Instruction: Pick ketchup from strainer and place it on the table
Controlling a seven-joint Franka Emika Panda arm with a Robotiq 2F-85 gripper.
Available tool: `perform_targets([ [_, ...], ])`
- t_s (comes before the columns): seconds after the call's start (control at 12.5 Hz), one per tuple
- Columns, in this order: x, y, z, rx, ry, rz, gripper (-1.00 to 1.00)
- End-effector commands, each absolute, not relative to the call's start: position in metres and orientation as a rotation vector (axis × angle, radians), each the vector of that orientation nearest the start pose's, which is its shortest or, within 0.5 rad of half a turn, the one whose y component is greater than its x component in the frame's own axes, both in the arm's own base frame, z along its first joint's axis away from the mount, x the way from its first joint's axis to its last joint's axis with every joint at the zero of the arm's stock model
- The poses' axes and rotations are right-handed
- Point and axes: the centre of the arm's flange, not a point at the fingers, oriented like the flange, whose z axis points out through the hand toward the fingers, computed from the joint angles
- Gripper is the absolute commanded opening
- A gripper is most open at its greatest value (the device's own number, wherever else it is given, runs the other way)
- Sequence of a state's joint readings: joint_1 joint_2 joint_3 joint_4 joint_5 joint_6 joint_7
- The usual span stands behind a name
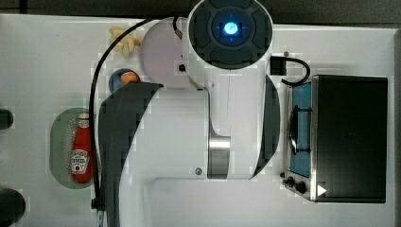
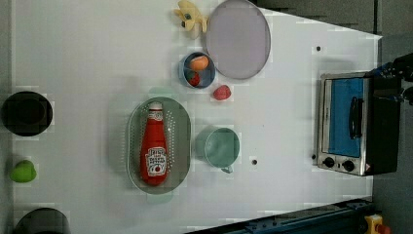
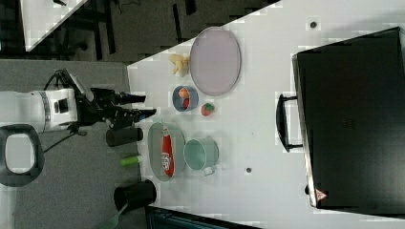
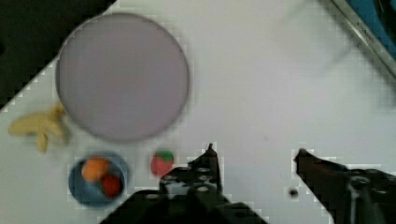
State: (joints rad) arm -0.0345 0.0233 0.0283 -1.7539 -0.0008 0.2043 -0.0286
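Note:
The ketchup (image 2: 154,146), a red squeeze bottle with a white cap and label, lies lengthwise inside the pale green oval strainer (image 2: 181,141) on the white table (image 2: 73,58). The top view shows the ketchup (image 1: 81,151) in the strainer (image 1: 59,142) beside the arm's dark link. My gripper (image 4: 254,154) is open, with nothing between its black fingers (image 4: 209,156); bare table (image 4: 261,84) lies below it. In the right view the gripper (image 3: 145,106) hangs to the upper left of the strainer (image 3: 155,143) and the ketchup (image 3: 166,150), clear of both.
A lilac plate (image 2: 237,39), a blue bowl (image 2: 197,70) holding fruit, a strawberry (image 2: 221,92) and a green cup (image 2: 220,147) sit near the strainer. A toaster oven (image 2: 355,124) stands at the left view's right. A banana (image 2: 191,18) and dark cylinders (image 2: 27,113) lie at the table's edges.

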Motion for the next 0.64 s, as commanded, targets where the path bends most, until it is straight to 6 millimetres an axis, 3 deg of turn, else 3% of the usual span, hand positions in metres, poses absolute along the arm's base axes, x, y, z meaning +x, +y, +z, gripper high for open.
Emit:
perform_targets([
  [0.08, 0.514, 0.013, 0.567, -2.888, 1.195, 0.080, 0.58],
  [0.24, 0.515, 0.056, 0.560, -2.939, 1.083, 0.093, 0.99],
  [0.64, 0.496, 0.190, 0.535, -3.082, 0.720, 0.135, 1.00],
])
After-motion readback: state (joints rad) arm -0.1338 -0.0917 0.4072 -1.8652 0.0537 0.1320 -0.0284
